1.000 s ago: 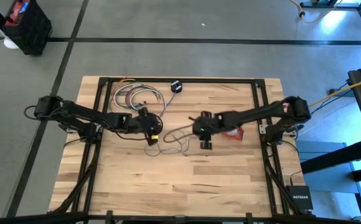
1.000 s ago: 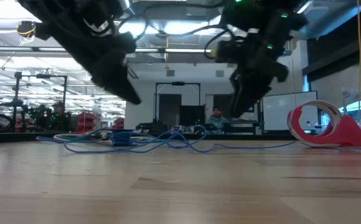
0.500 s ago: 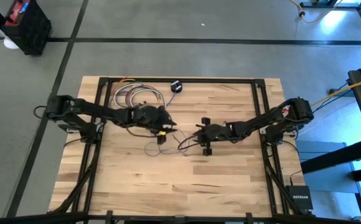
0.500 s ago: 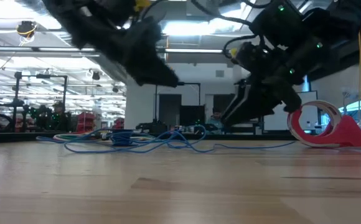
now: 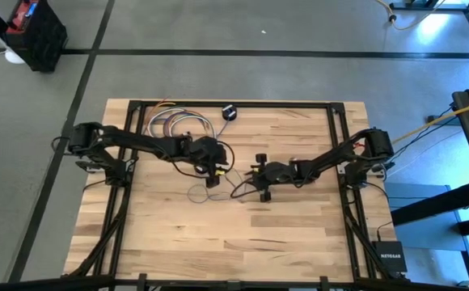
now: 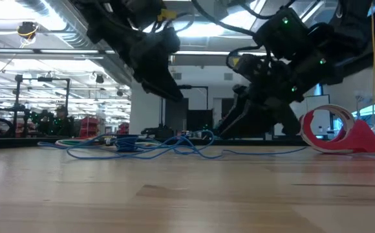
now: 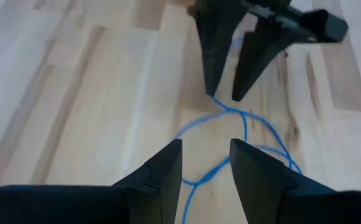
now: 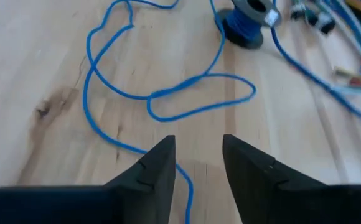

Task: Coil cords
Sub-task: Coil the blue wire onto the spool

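The thin blue cord [image 5: 206, 192] lies in loose loops on the wooden table [image 5: 299, 234], between my two grippers. In the right wrist view it runs to a small black round puck [image 8: 246, 25] with blue cord wound around it. My left gripper [image 7: 205, 158] is open and hangs above the loops [image 7: 230, 115], well clear of the table [image 6: 178, 94]. My right gripper [image 8: 199, 149] is open, low over the table [image 6: 225, 128] and slanting down toward the left. One strand [image 8: 182, 174] passes between its fingers. The red-and-white cord bundle lies at the table's far left.
A bunch of coloured cords [image 5: 174, 125] lies at the table's far left, and a small black object [image 5: 229, 111] sits near the far edge. A red tape dispenser [image 6: 335, 129] stands on the right, under my right arm. The near half of the table is bare wood.
My left gripper has moved toward the table's right and risen a little, coming over the cord loops. My right gripper has sunk toward the table and tipped from pointing steeply down to a shallow slant toward the left. Neither has opened or shut. The cord has not moved.
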Robot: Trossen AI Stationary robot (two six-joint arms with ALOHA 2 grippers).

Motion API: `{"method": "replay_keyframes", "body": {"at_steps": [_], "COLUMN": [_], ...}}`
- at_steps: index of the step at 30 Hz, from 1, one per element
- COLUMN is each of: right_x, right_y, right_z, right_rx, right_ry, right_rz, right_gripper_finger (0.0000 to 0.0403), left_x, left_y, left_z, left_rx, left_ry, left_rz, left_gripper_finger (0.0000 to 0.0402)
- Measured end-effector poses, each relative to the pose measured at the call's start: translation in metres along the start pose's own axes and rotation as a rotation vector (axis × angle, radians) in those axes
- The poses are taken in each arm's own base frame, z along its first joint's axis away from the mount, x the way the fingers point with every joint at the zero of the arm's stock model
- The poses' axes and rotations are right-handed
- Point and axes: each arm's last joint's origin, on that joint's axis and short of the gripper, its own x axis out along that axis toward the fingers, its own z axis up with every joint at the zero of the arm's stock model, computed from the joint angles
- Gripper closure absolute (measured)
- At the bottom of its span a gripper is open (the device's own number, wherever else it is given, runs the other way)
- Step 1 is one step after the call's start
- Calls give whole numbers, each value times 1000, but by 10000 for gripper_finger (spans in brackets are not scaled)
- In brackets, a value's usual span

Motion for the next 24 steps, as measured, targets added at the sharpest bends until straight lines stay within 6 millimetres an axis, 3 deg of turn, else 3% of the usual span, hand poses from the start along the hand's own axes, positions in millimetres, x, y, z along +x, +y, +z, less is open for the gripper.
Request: {"method": "replay_keyframes", "body": {"at_steps": [6, 10, 18, 24], "right_x": [8, 11, 14, 5], "right_y": [-2, -6, -13, -6], "right_z": [8, 24, 46, 45], "right_rx": [-127, -209, -231, -237], "right_ry": [-48, -93, -164, -42], "right_rz": [-28, -52, -62, -133], "right_gripper_finger": [265, 265, 265, 265], "left_x": [19, 27, 28, 28], "left_y": [1, 1, 1, 2], "left_z": [-10, -16, -16, -11], "left_rx": [-3, -2, -2, 12], "left_ry": [56, 92, 83, 33], "left_rz": [4, 4, 4, 29], "left_gripper_finger": [275, 275, 275, 275]}}
